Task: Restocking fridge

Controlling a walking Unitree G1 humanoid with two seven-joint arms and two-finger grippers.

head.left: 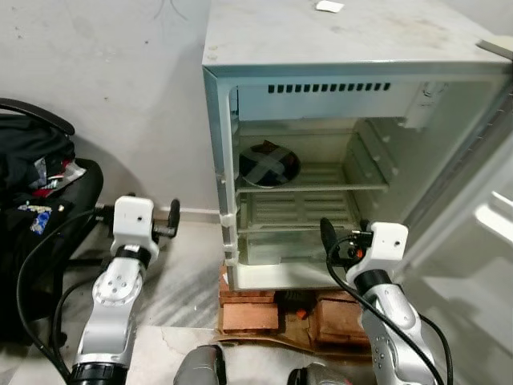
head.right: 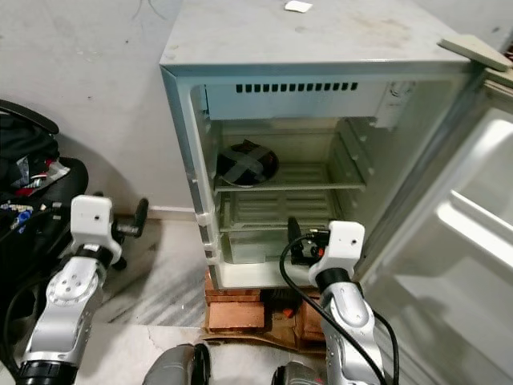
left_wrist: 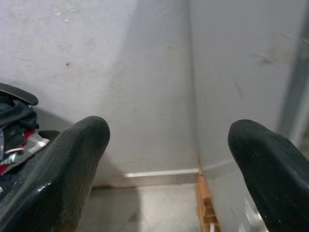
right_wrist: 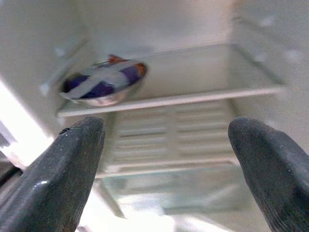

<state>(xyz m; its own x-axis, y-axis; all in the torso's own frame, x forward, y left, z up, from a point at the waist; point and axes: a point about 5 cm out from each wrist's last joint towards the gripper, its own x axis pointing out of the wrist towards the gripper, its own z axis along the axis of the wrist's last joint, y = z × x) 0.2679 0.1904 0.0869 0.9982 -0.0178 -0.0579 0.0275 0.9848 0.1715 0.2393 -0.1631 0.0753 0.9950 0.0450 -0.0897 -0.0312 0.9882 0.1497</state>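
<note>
Right gripper (right_wrist: 166, 169) spread before open fridge (head.left: 321, 88), bowl (right_wrist: 104, 84) on shelf beyond.

No text seems legible anywhere.

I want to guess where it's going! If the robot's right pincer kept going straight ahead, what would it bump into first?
Probably nothing at first: the open right pincer points into the open fridge, below the glass shelf holding the foil-covered bowl. It would likely reach the ribbed lower shelf, though depth is unclear.
</note>
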